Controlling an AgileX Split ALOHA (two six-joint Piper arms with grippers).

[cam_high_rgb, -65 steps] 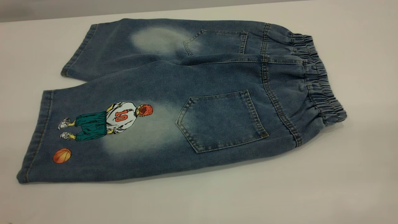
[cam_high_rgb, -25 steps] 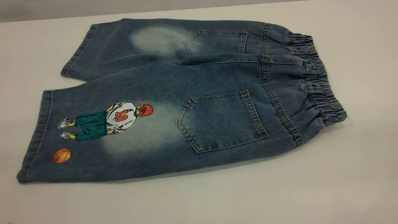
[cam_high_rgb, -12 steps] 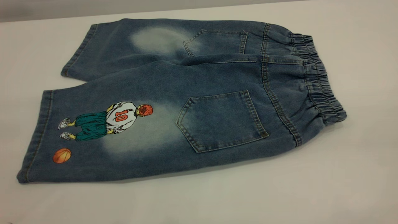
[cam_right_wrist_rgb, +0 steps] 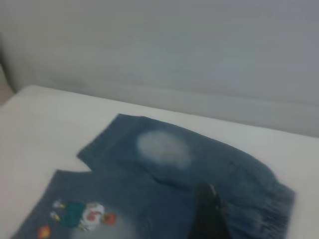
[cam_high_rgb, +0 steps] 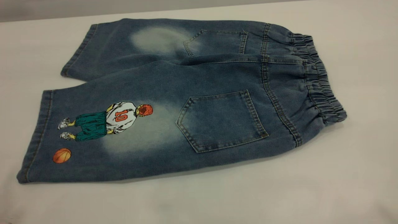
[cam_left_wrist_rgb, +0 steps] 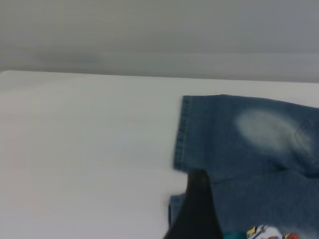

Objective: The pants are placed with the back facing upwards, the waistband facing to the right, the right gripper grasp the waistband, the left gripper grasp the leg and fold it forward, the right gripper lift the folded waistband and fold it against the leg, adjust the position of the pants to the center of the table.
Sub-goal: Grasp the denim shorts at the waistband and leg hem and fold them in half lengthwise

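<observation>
The pants [cam_high_rgb: 186, 96] lie flat and unfolded on the white bench [cam_high_rgb: 342, 186], with the back side up. The waistband [cam_high_rgb: 317, 77] is at the end toward the right edge of the bench, and both leg hems are at the end toward the left edge. The leg [cam_high_rgb: 102, 133] with the printed player in the "10" jersey and the orange ball lies on the side near the front edge; the plain leg [cam_high_rgb: 118, 46] lies toward the far edge. The two back pockets [cam_high_rgb: 220, 119] are visible and flat.

In the exterior view no arm appears over the pants. In the left wrist view, one black finger of the left end effector [cam_left_wrist_rgb: 197, 214] is seen above the hem area of the legs, raised over the bench and not touching the cloth; whether this end effector is apart or together, I cannot tell. In the right wrist view, a black finger of the right end effector [cam_right_wrist_rgb: 209, 214] hangs above the pants near the waistband, also without contact; its state I cannot tell either.
</observation>
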